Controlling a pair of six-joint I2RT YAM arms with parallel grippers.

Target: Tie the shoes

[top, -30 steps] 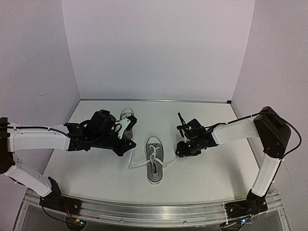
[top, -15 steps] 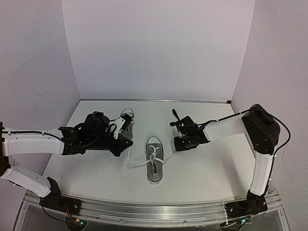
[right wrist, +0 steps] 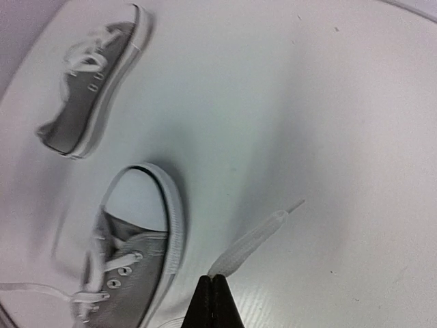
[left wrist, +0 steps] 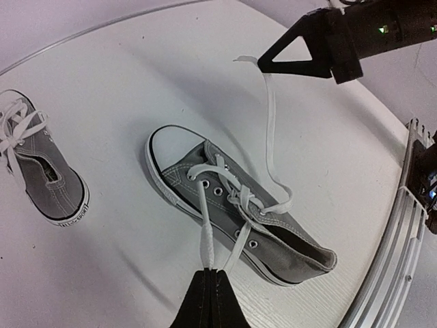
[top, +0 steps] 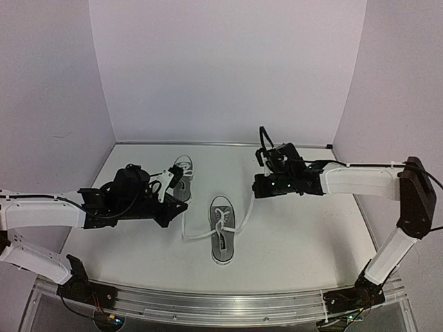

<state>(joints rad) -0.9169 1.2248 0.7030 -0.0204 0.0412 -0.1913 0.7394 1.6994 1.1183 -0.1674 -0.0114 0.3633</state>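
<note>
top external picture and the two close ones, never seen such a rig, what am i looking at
This is a robot: two white arms bolted at the near edge of a table, each ending in a two-finger gripper. The wide picture comes from a fixed camera above and behind the arms. Each close picture comes from a camera on one wrist, with that arm's fingertips at the bottom. Two grey sneakers lie on the table: the near shoe between the arms, the far shoe farther back. The left gripper is shut on the left lace end of the near shoe; the right gripper is shut on the right lace end.
</note>
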